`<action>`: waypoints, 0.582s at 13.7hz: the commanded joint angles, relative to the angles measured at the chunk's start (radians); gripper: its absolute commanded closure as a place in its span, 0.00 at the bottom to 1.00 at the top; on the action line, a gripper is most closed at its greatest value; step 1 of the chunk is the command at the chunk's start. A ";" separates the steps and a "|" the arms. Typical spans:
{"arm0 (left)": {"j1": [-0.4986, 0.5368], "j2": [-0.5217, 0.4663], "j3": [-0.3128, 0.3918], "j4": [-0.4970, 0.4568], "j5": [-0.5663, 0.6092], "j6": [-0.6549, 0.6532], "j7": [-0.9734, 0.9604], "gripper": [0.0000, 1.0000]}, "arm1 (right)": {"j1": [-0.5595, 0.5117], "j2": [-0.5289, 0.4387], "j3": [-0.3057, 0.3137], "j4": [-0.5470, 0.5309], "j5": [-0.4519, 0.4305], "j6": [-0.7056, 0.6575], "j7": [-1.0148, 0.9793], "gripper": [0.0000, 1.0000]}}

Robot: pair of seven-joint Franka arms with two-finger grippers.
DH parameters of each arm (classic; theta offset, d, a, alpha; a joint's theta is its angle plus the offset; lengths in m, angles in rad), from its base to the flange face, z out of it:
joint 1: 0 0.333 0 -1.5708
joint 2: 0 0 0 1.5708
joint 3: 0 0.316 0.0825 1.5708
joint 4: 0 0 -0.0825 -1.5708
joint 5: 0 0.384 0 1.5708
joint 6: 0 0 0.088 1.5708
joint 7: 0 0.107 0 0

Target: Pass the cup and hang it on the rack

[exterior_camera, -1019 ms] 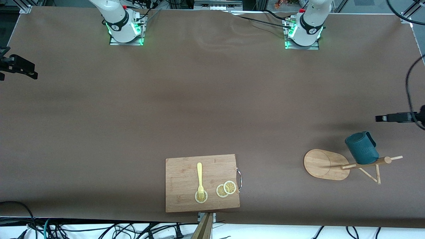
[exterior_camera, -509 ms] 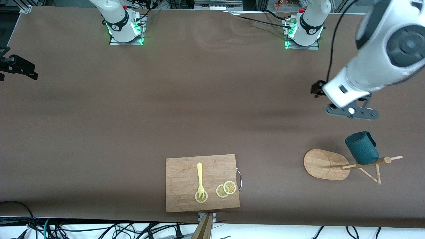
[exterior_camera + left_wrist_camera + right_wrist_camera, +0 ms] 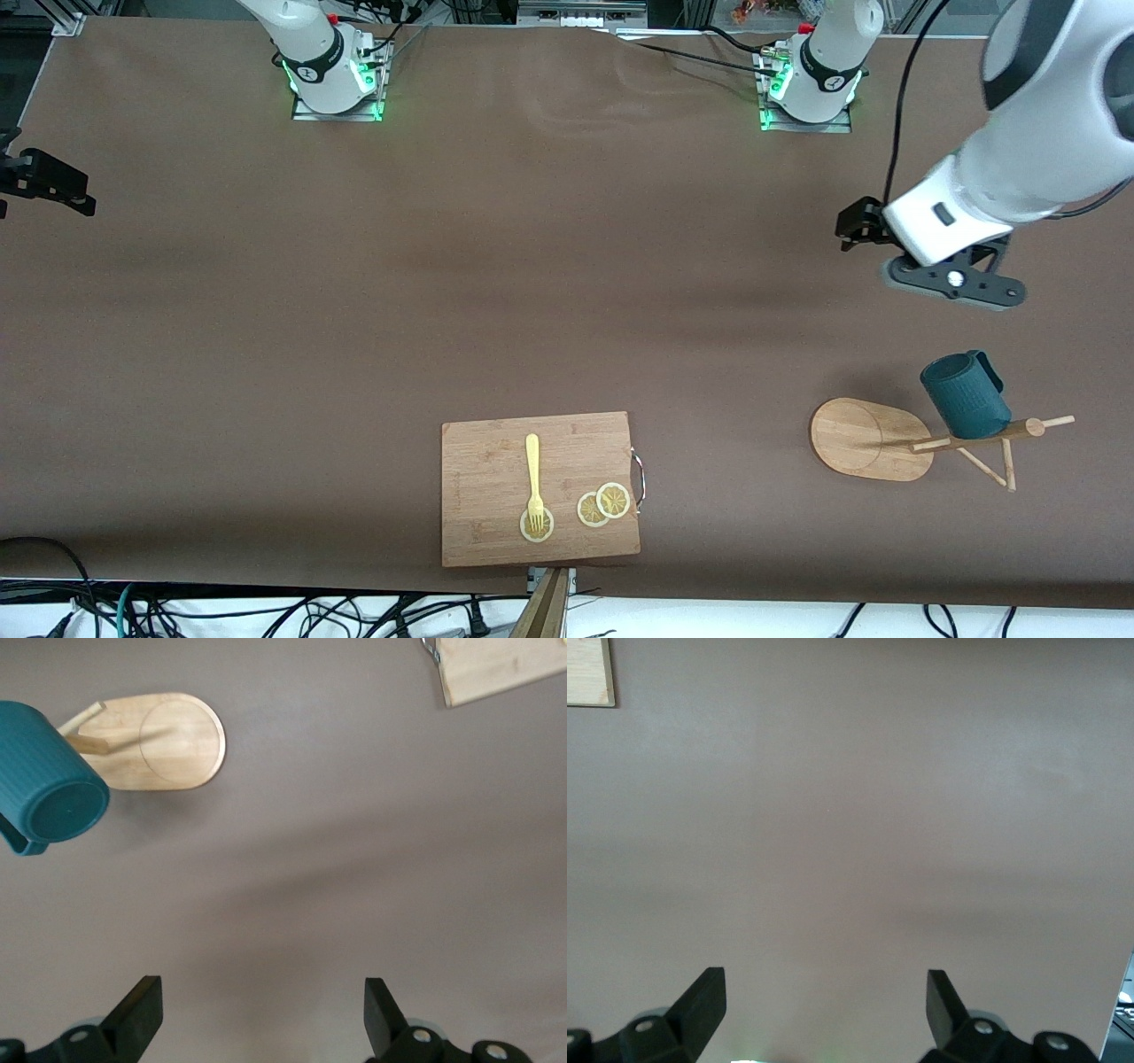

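Hanging cup, left tool wide open, empty

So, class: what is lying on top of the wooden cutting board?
On the cutting board lie a yellow fork and three lemon slices; the fork's tines cover part of one slice.

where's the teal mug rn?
Front view: the ribbed teal mug hangs on a peg of the bamboo mug tree, at the left arm's end of the table.

Brown table: rack, cutting board
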 commanded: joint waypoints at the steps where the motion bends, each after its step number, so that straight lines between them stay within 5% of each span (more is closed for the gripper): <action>1: -0.084 -0.206 0.130 -0.264 -0.035 0.165 0.031 0.00 | -0.013 -0.004 0.004 -0.009 0.014 0.012 0.000 0.00; 8: 0.023 -0.224 0.097 -0.304 0.056 0.176 0.123 0.00 | -0.013 0.008 0.004 0.008 0.014 0.012 -0.002 0.00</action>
